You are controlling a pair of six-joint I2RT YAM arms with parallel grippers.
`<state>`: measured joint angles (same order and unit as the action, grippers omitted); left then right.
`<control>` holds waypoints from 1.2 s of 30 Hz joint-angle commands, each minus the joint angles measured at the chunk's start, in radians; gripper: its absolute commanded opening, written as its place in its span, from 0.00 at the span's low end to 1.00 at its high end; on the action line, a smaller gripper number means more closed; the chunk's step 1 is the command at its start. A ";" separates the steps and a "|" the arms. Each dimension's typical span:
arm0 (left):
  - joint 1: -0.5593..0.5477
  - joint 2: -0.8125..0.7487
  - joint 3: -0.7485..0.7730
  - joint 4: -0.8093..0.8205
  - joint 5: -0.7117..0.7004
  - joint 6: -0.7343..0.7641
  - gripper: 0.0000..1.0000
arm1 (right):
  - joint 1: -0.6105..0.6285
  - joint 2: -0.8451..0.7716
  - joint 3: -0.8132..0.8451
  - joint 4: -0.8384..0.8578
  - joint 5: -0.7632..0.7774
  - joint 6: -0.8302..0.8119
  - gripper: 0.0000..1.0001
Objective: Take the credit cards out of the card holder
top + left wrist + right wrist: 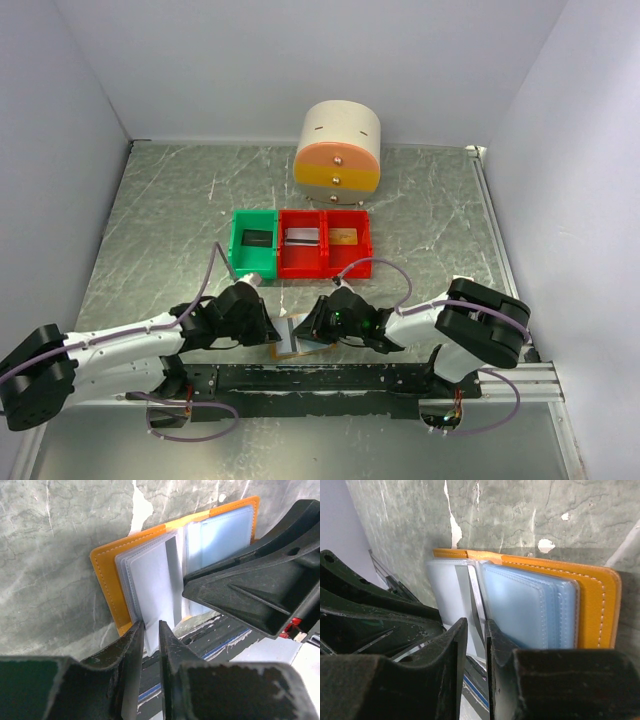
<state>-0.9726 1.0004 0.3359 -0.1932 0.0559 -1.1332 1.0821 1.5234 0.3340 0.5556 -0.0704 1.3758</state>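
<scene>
Claws number two: we see left gripper (150, 628) and right gripper (476, 626) each part open at a pale sleeve of the one card holder (106, 575) between them; one green bin (237, 250) and two red bins (300, 268) lie beyond.

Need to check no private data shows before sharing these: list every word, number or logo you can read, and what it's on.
No text can be read.
card holder: cover and sleeves show no lettering.
grey card and gold card in the red bins, dark card in the green bin: any print too small to read.
round drawer unit: no label seen.
</scene>
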 commanded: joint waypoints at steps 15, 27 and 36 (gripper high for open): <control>-0.009 -0.039 -0.072 0.220 0.001 -0.085 0.27 | 0.012 0.044 -0.026 0.047 -0.009 0.008 0.21; -0.009 -0.002 -0.009 -0.052 -0.108 -0.097 0.27 | 0.012 -0.001 -0.016 -0.037 0.040 0.009 0.23; -0.010 0.004 0.017 -0.075 -0.111 -0.024 0.24 | 0.013 -0.014 0.003 -0.077 0.043 -0.002 0.24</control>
<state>-0.9775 0.9920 0.3183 -0.2382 -0.0277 -1.2091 1.0908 1.5047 0.3271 0.5468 -0.0544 1.3937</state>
